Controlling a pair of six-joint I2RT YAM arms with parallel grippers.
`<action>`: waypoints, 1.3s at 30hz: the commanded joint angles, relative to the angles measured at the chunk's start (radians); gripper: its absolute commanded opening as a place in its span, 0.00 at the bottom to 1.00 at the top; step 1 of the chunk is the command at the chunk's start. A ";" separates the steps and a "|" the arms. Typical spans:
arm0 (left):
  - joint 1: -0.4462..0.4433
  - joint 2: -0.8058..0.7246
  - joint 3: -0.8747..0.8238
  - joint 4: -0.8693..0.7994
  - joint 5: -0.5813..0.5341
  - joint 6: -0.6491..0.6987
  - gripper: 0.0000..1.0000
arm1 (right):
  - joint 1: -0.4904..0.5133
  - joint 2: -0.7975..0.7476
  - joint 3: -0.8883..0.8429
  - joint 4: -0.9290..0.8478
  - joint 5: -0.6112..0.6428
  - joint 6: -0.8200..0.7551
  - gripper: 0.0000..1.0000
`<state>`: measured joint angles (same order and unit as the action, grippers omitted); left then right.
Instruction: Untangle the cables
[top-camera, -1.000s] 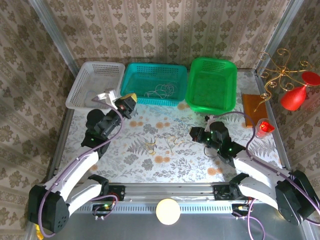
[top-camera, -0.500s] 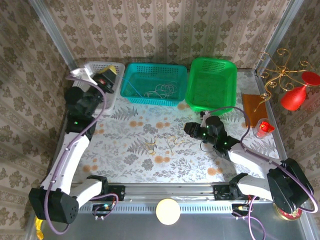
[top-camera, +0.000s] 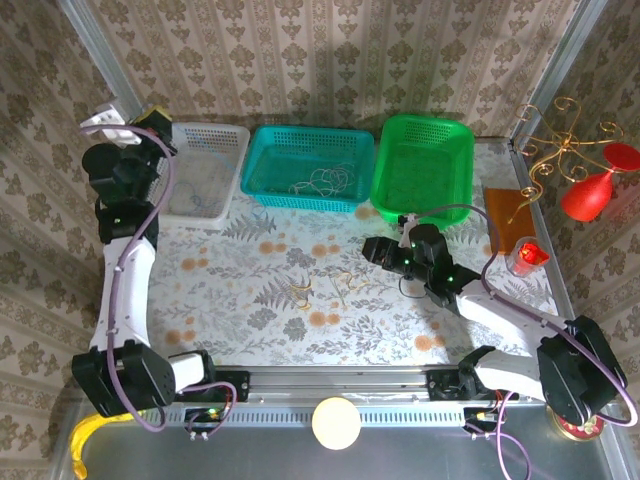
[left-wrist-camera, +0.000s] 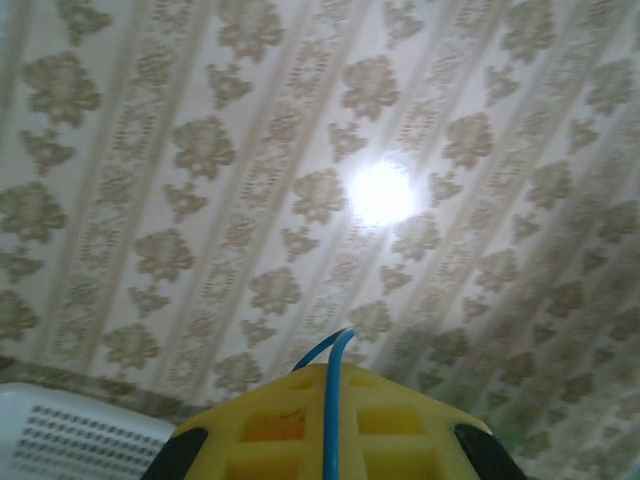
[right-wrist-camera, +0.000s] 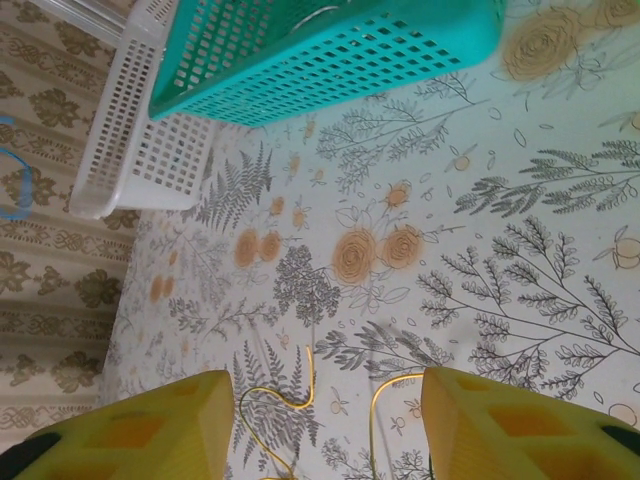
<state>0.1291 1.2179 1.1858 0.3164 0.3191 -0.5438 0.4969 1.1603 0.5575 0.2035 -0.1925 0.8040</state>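
Up in the far-left corner, the left gripper (top-camera: 152, 122) sits high above the table, just beside the white basket (top-camera: 210, 175). Its jaws are clenched on the blue cable (left-wrist-camera: 328, 430). In the left wrist view that thin blue wire runs straight up the seam between the yellow fingers (left-wrist-camera: 265, 425) and curls over at the tip, with nothing but wallpaper behind it.

Over on the right, the right gripper (top-camera: 372, 250) is low over the flowery tablecloth (top-camera: 250, 320), in front of the green basket (top-camera: 425, 200), and pointing left. The jaws are spread wide apart with nothing in them. In the right wrist view, the yellowish cables (right-wrist-camera: 285, 395) lie loose on the cloth right in the gap between the two fingers, not touching either one. From above, those same wires (top-camera: 300, 290) sit mid-table, a bit left of the gripper.

There's also a small tangle of pale cables (top-camera: 325, 182) lying inside the teal basket (top-camera: 270, 140), which sits between the white and green ones along the back wall.
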 joint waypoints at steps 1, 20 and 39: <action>0.043 0.026 0.054 0.017 -0.025 0.048 0.00 | -0.001 -0.033 0.041 -0.072 -0.026 -0.039 0.55; 0.158 0.405 0.072 0.093 0.075 0.059 0.00 | -0.002 -0.132 0.067 -0.211 -0.056 -0.084 0.58; 0.135 0.324 0.156 -0.355 0.068 0.131 1.00 | 0.027 -0.044 0.104 -0.268 -0.016 -0.147 0.58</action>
<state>0.2893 1.6108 1.3159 0.0284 0.3695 -0.4141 0.5072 1.0946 0.6277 -0.0166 -0.2386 0.6979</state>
